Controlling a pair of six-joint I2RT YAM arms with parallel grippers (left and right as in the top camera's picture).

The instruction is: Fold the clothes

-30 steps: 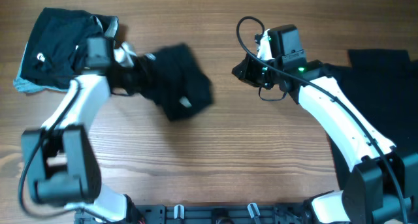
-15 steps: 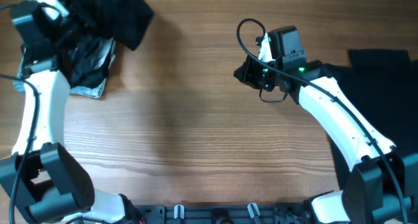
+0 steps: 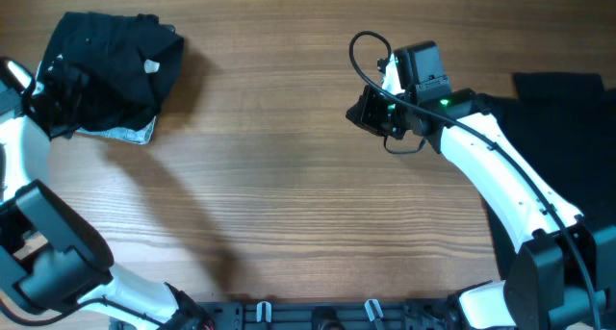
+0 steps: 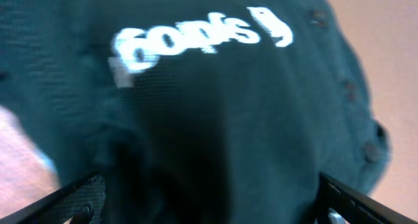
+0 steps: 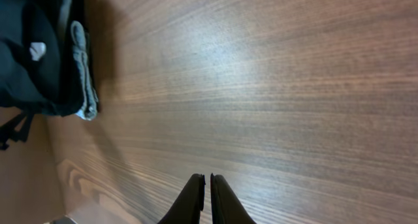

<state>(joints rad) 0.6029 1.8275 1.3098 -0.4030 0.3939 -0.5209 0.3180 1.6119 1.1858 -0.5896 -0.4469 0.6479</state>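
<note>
The clothes (image 3: 111, 61) lie as a heap of black garments at the table's far left, with a light grey-blue piece (image 3: 132, 133) poking out below it. My left gripper (image 3: 60, 85) hangs at the heap's left edge. In the left wrist view dark cloth with a white printed logo (image 4: 202, 38) fills the frame, and the left gripper (image 4: 209, 211) is open, its fingertips (image 4: 81, 198) far apart at the bottom corners. My right gripper (image 3: 371, 109) hovers over bare wood at centre right, shut (image 5: 209, 198) on nothing. The right wrist view shows the heap (image 5: 32, 54) far off.
A flat spread of black cloth (image 3: 568, 128) covers the table's right side beneath the right arm. A black cable (image 3: 361, 51) loops above the right wrist. Bare wooden table (image 3: 289, 195) lies between the arms.
The left arm swung a folded black garment from the table's middle to the heap at the far left, and its jaws went from shut to open there. The right arm stayed still.
</note>
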